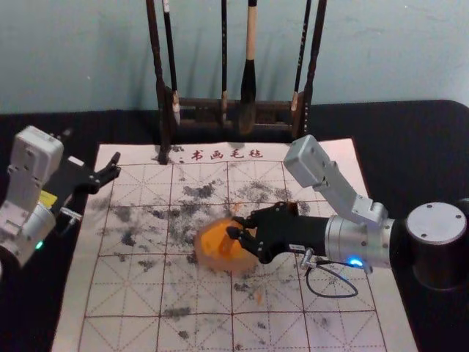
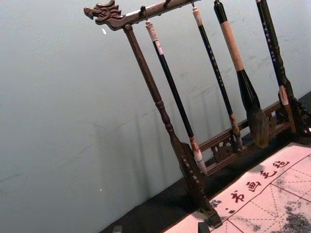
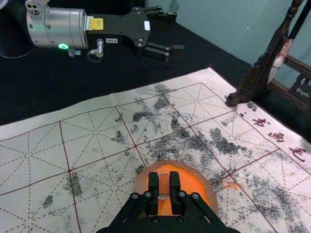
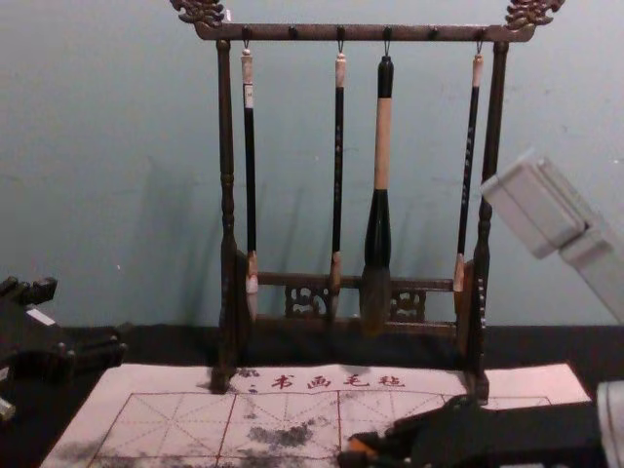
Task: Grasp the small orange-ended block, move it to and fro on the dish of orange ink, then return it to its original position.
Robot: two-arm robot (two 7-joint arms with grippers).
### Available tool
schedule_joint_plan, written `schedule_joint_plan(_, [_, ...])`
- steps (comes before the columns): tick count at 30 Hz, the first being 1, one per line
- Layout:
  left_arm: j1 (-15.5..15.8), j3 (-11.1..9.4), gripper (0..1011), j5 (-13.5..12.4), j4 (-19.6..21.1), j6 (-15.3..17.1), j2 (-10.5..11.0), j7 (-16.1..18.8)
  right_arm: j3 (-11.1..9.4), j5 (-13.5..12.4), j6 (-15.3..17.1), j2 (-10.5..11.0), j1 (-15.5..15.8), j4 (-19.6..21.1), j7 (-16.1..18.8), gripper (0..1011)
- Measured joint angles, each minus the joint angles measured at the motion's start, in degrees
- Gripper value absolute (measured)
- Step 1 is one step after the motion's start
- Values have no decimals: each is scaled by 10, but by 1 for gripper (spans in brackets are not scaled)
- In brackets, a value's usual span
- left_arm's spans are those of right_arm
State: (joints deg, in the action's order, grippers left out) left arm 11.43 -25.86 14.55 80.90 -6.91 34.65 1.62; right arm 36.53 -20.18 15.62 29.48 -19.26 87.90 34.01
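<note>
The right gripper point(image 3: 164, 190) has the block point(image 3: 164, 179) pinched at the dish point(image 3: 210, 193), between the mat's point(image 1: 110, 293) side edges; I can't tell how much rubbing is done, but its return is left. The left gripper point(image 1: 114, 166) waits, fingers spread, near the far left corner. I count one block, one dish, one mat, one rack point(image 4: 361, 33), four brushes point(image 4: 381, 146).
</note>
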Motion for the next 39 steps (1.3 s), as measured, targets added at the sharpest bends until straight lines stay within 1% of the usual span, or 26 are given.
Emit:
schedule_joint_plan(17, [0,0,1001,0,0,0,0,0,10,3,4,-16,-12,-13,-5,138])
schedule_joint_plan(30, [0,0,1001,0,0,0,0,0,10,6,7,-30,-24,-32,-10,138])
schedule_joint_plan(39, [0,0,1001,0,0,0,0,0,9,9,7,-34,-27,-39,-14,138])
